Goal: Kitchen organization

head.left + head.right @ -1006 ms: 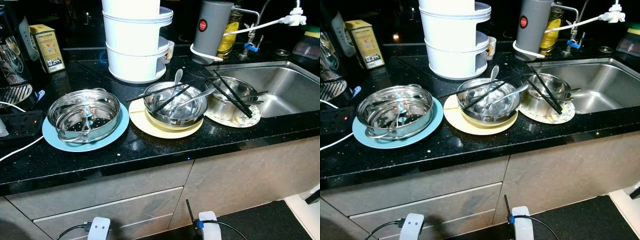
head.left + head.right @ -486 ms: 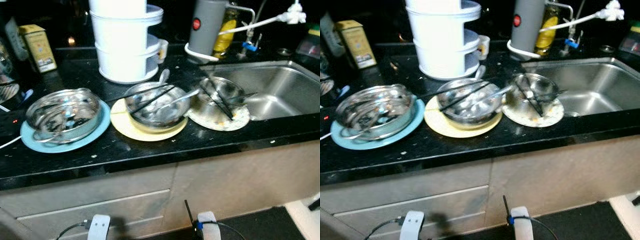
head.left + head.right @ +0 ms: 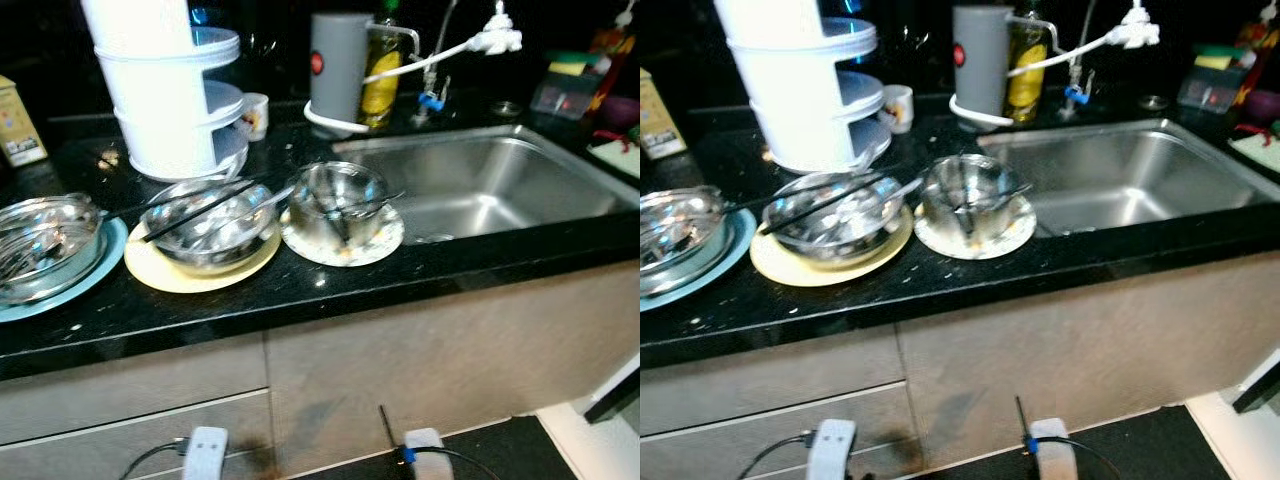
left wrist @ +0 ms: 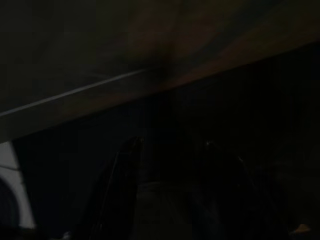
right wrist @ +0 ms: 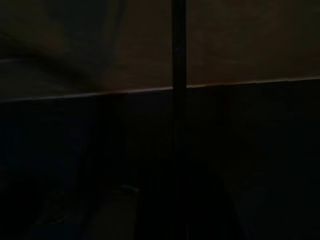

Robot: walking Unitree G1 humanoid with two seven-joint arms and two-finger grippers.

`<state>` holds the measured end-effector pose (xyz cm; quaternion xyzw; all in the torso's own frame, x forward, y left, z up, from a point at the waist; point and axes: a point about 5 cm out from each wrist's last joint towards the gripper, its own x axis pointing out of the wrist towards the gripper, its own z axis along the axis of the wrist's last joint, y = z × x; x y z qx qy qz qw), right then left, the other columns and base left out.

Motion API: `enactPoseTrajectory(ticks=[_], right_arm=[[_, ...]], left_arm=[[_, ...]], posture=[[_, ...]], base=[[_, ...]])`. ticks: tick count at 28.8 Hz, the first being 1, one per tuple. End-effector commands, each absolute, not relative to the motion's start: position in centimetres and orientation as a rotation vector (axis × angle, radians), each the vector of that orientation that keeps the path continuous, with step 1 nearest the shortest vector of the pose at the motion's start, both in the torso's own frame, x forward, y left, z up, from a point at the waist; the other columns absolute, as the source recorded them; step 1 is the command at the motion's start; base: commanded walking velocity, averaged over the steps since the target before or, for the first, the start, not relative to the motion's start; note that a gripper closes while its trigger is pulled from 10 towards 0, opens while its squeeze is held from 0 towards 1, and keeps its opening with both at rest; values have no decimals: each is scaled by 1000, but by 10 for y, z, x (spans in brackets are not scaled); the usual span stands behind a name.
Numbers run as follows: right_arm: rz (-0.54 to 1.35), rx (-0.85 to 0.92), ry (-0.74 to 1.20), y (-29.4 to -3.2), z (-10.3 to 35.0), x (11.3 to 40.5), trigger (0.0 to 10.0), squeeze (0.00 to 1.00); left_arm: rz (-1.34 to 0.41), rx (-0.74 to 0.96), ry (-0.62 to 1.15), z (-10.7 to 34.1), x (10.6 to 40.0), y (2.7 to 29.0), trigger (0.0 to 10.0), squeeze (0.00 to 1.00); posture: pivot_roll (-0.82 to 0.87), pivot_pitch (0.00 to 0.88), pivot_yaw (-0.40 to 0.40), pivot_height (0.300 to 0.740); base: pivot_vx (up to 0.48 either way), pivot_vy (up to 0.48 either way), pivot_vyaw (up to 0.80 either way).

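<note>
Dirty dishes line the black counter [image 3: 300,300]. At the left, a steel steamer pot [image 3: 40,240] rests on a blue plate [image 3: 105,262]. Beside it a steel bowl [image 3: 210,215] holding black chopsticks [image 3: 195,205] and a spoon sits on a yellow plate [image 3: 190,277]. A smaller steel bowl [image 3: 345,195] with cutlery stands on a soiled white plate [image 3: 388,235] next to the steel sink [image 3: 480,185]. My left gripper [image 4: 170,195] hangs in the dark by the cabinet front, its fingers [image 4: 117,190] apart with nothing between them. The right gripper holds a thin black stick in shade.
A tall white stacked steamer [image 3: 170,100] stands behind the bowls, with a mug [image 3: 256,112] beside it. A grey flask [image 3: 335,65] and an oil bottle [image 3: 382,70] sit by the tap [image 3: 495,40]. Cabinet drawers [image 3: 130,420] run below the counter edge.
The whole picture has shifted left, so the camera has swung to the right and the sink now sits nearer the middle. The dishes have not moved on the counter.
</note>
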<state>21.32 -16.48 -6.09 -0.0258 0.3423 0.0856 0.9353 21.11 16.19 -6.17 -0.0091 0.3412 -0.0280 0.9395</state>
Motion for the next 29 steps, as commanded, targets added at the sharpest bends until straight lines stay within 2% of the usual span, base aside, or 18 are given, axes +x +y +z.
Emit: enactPoseTrajectory(ticks=[1, 4, 15, 29], right_arm=[[213, -67, 719, -159, -65, 206, 10000, 0], [219, -62, 718, -158, -65, 206, 10000, 0], [252, -66, 711, -155, -64, 207, 10000, 0], [290, -55, 705, -150, -64, 207, 10000, 0]], left_arm=[[-55, -14, 711, -64, 207, 163, 10000, 4], [-53, -17, 709, -64, 208, 164, 10000, 4], [-42, -25, 693, -61, 210, 165, 10000, 0], [-27, -36, 680, -60, 211, 166, 10000, 0]], posture=[[-81, 119, -57, 740], [-81, 119, -57, 740], [-81, 119, -60, 740], [-79, 118, -62, 740]], base=[[0, -480, 0], [0, -480, 0], [0, -480, 751], [0, -426, 0]])
